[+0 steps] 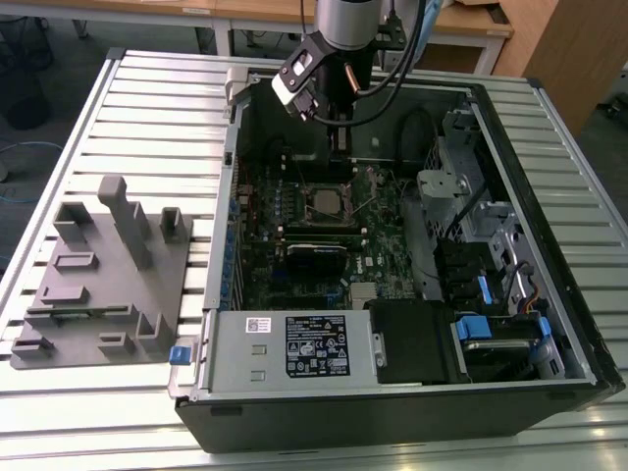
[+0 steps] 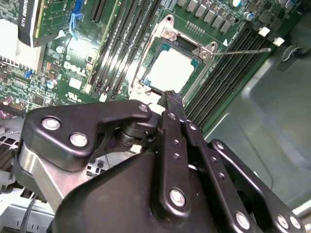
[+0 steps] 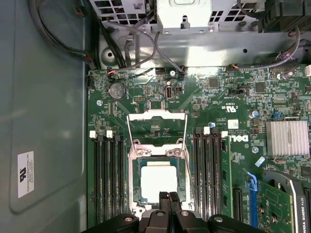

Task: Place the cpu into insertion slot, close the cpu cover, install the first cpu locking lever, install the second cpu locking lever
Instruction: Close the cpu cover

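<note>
**Gripper** [image 3: 168, 195]: fingers pressed together with nothing between them, tips at the near edge of the insertion slot [image 1: 324, 203].
**Cpu** [image 3: 158, 182]: seated in the slot just ahead of the fingertips. It is square, so it has no long axis.
**Cpu cover** [image 3: 181, 179]: appears to stand open beyond the chip.
**Locking lever** [image 2: 243, 50]: a thin wire angling away from the slot, judged unlatched.
**Labels:** printed power-supply label [image 1: 316, 345] and white chassis sticker [image 3: 25, 174], both well apart from the slot.

Silver-grey cylindrical arm [image 1: 345, 22], black cables [image 1: 422, 29] looping beside it, white-and-black camera block [image 1: 297, 77] at the wrist, matte black gripper [image 2: 171, 99] of linked bars, silver screw heads [image 2: 177, 196]
</note>
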You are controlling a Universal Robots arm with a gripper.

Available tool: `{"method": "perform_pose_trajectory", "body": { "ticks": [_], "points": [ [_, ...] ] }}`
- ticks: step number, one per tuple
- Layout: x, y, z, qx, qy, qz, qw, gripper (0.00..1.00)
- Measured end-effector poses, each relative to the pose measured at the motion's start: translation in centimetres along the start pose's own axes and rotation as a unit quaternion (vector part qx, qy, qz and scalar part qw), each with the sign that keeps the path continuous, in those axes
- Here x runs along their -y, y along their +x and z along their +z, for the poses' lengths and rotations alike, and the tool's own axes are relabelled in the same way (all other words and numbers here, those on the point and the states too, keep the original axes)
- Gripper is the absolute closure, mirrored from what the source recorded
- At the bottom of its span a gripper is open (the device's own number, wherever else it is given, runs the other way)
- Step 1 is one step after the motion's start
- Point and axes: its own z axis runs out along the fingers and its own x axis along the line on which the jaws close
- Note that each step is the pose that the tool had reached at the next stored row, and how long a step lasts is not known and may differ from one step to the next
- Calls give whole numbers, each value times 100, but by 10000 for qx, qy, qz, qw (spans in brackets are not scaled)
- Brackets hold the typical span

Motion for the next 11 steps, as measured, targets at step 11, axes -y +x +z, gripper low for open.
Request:
{"method": "perform_pose_trajectory", "body": {
  "ticks": [11],
  "points": [
    [-4, 1, -49, 0, 0, 0, 10000, 90]
  ]
}}
